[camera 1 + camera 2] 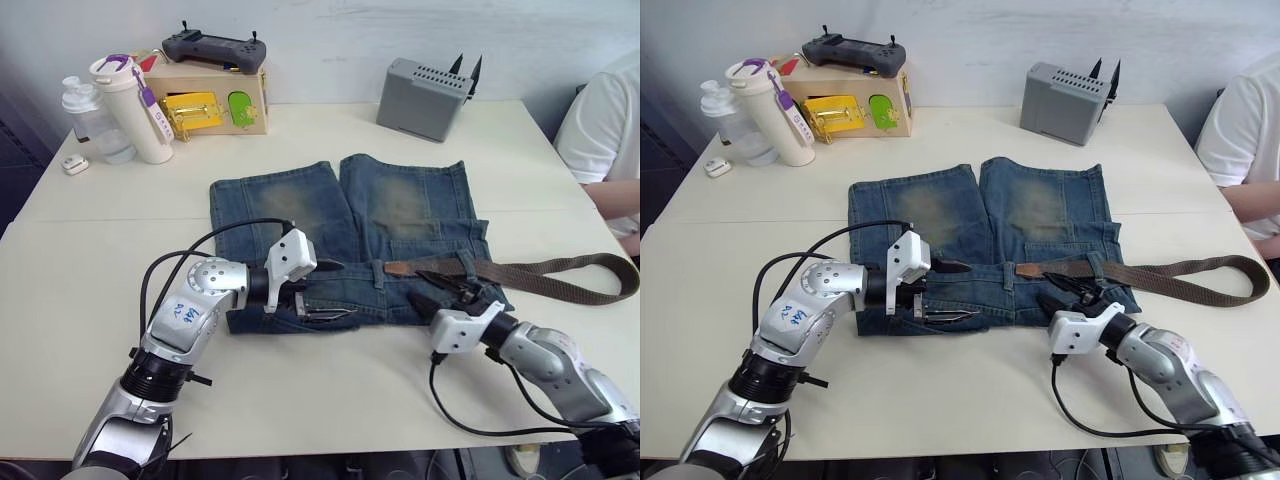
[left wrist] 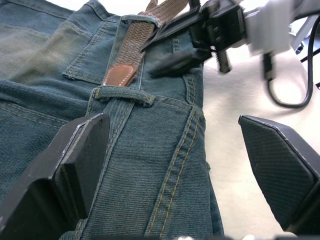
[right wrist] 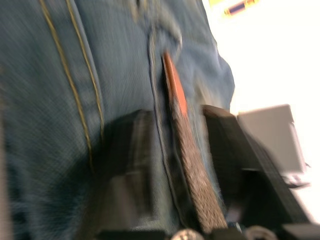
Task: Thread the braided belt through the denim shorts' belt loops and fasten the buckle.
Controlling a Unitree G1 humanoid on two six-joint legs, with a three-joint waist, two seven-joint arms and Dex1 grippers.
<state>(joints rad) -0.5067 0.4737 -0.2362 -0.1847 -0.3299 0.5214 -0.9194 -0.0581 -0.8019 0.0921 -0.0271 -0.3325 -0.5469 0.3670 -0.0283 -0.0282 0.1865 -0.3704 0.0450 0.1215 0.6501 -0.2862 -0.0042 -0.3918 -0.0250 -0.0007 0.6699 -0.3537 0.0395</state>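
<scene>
Judging by its limp drape, the dark brown braided belt [image 1: 520, 271] is best pinched behind its stiffer tan leather tip [image 2: 120, 76]; the right gripper [image 3: 175, 145] straddles it, jaws not visibly clamped, and the left gripper [image 2: 170, 165] is spread over the blue denim shorts [image 1: 300, 205].

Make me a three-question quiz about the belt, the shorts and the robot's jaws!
1. Where does the braided belt trail off the denim shorts?
A. toward the robot's right
B. toward the robot's left
C. onto the bottles

2. What colour is the belt's tip?
A. green
B. tan
C. white

3. How do the left gripper's jaws stand?
A. shut on the belt
B. open over the waistband
C. holding a bottle

Answers: 1 A, the belt loops out rightward on the table; 2 B, smooth tan leather; 3 B, denim shows between the spread jaws.
</scene>
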